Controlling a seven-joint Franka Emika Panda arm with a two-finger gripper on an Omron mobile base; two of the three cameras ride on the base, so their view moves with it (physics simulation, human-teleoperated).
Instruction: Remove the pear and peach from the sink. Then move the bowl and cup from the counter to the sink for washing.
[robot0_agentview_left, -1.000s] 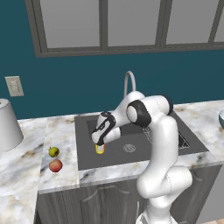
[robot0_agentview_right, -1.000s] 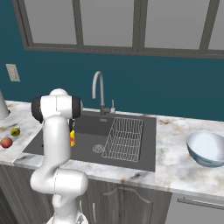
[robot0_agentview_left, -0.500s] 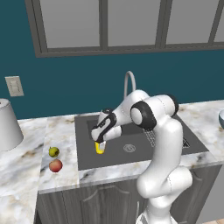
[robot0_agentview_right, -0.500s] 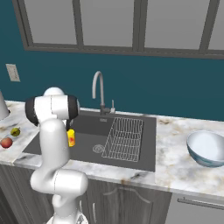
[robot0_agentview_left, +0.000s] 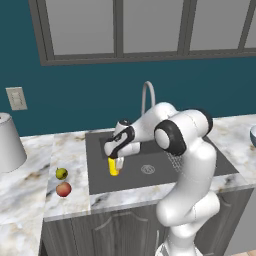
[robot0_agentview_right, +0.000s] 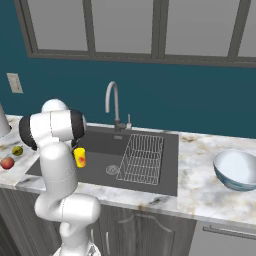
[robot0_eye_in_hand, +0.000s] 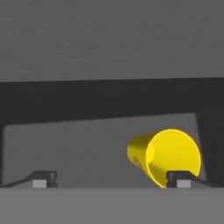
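Note:
The yellow cup (robot0_agentview_left: 114, 167) stands in the left part of the dark sink (robot0_agentview_left: 150, 181); from the right base view the cup (robot0_agentview_right: 80, 157) shows a red mark. My gripper (robot0_agentview_left: 116, 157) hangs open just above it. In the hand view the cup (robot0_eye_in_hand: 168, 156) sits off to the right, in front of one fingertip (robot0_eye_in_hand: 178, 177), and nothing lies between the fingers. On the counter (robot0_agentview_left: 30, 200) left of the sink lie the pear (robot0_agentview_left: 61, 173) and the peach (robot0_agentview_left: 63, 189). The pale bowl (robot0_agentview_right: 237, 169) rests on the counter far to the right.
A wire rack (robot0_agentview_right: 143, 157) fills the sink's right side, and the curved faucet (robot0_agentview_right: 115, 102) rises behind the basin. A large grey-white object (robot0_agentview_left: 9, 142) stands at the counter's far left. My own arm (robot0_agentview_right: 56, 150) blocks the sink's left edge.
The arm's upper part has swung slightly to the left. The gripper stays open above the cup, which has not moved.

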